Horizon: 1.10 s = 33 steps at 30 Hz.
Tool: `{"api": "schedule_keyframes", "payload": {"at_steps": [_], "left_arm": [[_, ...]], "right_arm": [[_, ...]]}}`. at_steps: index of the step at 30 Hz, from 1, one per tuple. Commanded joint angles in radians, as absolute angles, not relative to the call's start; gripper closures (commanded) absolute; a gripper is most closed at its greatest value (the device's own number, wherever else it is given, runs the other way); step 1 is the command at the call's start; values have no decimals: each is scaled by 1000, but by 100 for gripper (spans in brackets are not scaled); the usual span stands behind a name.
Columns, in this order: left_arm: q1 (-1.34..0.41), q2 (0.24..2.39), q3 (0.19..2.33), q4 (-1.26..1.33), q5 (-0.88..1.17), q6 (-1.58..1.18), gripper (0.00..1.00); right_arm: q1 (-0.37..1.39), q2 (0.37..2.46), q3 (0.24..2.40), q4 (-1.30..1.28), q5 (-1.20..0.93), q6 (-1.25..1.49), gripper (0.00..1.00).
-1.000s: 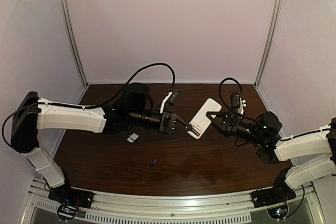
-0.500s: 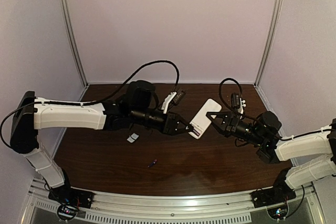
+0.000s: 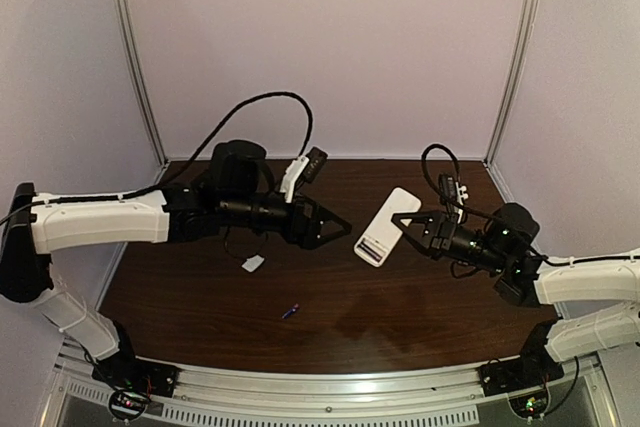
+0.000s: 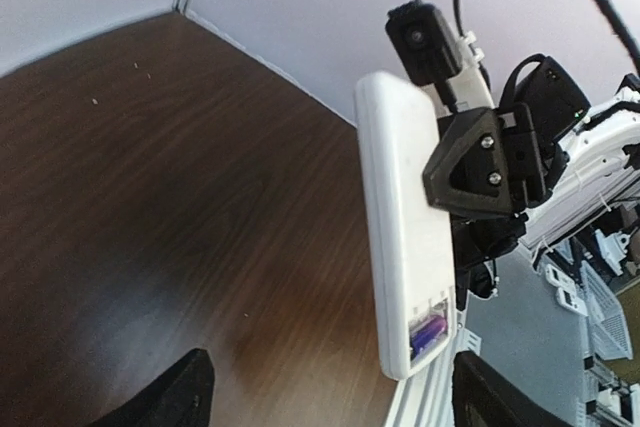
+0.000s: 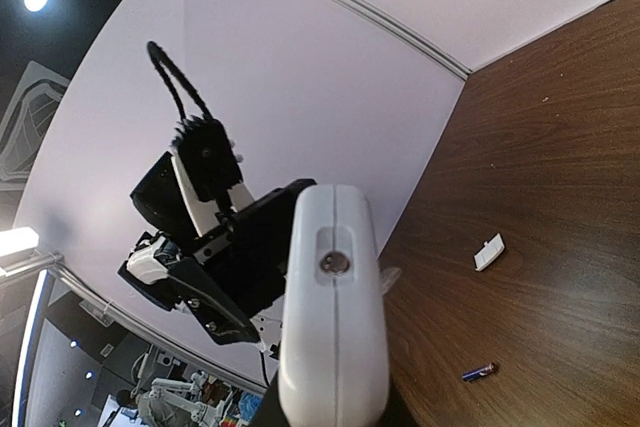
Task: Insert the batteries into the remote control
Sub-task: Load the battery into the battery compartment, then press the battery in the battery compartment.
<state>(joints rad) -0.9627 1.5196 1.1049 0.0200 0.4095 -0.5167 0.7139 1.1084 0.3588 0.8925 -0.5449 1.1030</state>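
A: Your right gripper (image 3: pixel 403 226) is clamped on the remote control (image 3: pixel 384 227) and holds it tilted off the counter (image 3: pixel 420 317), with the plain white back facing up.
B: Your left gripper (image 3: pixel 336 230) stands wide and holds nothing. It is near the remote control's lower end but apart from it.
A: In your left wrist view, a battery (image 4: pixel 428 332) sits in the open compartment at that end.
B: The other battery (image 3: pixel 291 310) lies on the counter, nearer your arm bases. A small white cover (image 3: pixel 253 263) lies to its left, below your left arm.
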Motion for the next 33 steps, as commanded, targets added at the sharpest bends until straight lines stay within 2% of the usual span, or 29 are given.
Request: {"api": "schedule_keyframes", "payload": {"at_steps": [1,5,8,10,23,33], "left_arm": [[-960,1385,1052,32,314,-276,13],[-1072,1305,955,56,139,92,13],[-1201,1321,937,28,-54,352,17],[-1255,1348,942,11,-113,449,21],[-1328,1440,968,66,-204,686,32],[-1331,1479,991,116,-236,738,42]], "right_arm": [[721,1091,397,768,-555,1077,100],[721,1094,422,703,-549,1095,100],[722,1102,434,668,-546,1114,100],[723,1113,437,666,-547,1134,100],[745,1149,418,716,-516,1293,100],[757,1141,392,727,-478,1407,100]]}}
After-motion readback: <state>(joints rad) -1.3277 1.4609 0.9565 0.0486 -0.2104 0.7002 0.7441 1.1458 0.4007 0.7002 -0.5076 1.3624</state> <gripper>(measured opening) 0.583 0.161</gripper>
